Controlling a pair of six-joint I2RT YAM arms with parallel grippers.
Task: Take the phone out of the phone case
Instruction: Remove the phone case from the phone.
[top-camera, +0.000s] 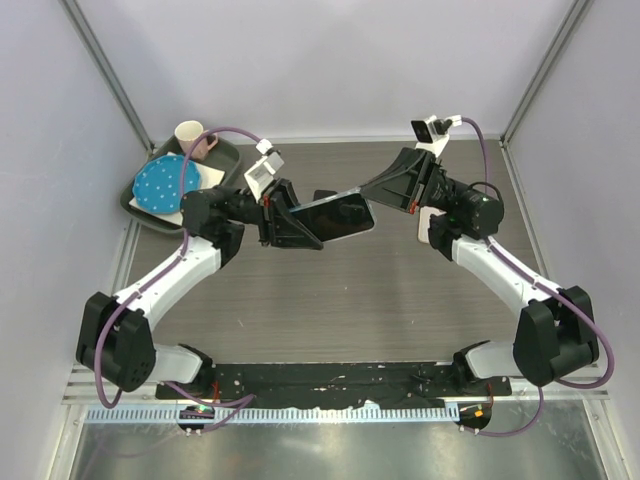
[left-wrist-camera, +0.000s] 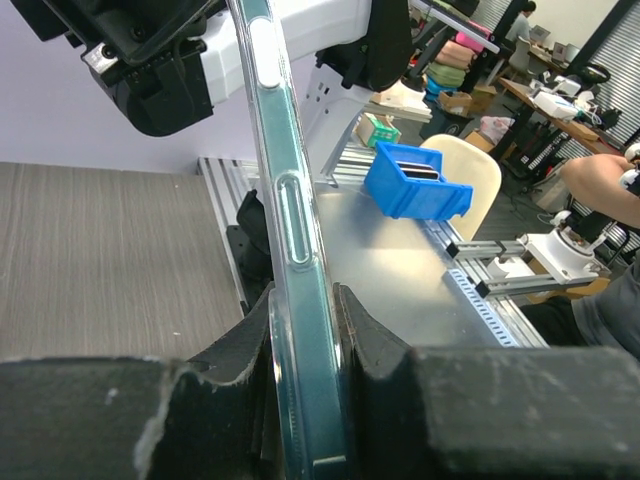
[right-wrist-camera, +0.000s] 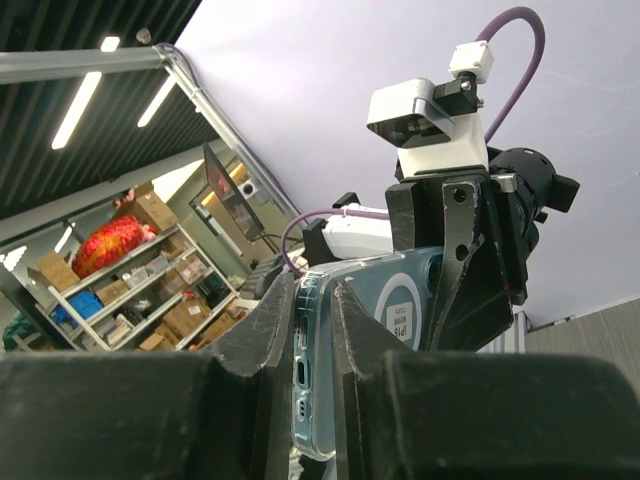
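A dark teal phone in a clear case (top-camera: 335, 215) is held in the air over the middle of the table, between both arms. My left gripper (top-camera: 292, 222) is shut on its left end. In the left wrist view the cased phone (left-wrist-camera: 285, 190) runs edge-on up between the black pads (left-wrist-camera: 375, 330), with the side buttons showing. My right gripper (top-camera: 388, 190) is shut on its right end. In the right wrist view the case's bottom end with its port (right-wrist-camera: 312, 370) sits between the fingers (right-wrist-camera: 265, 330), and a round sticker (right-wrist-camera: 405, 310) shows on the back.
A dark green tray (top-camera: 140, 205) at the back left holds a blue dotted plate (top-camera: 167, 184) and a cream cup (top-camera: 190, 134). A pale flat object (top-camera: 427, 222) lies partly under the right arm. Enclosure walls stand on both sides.
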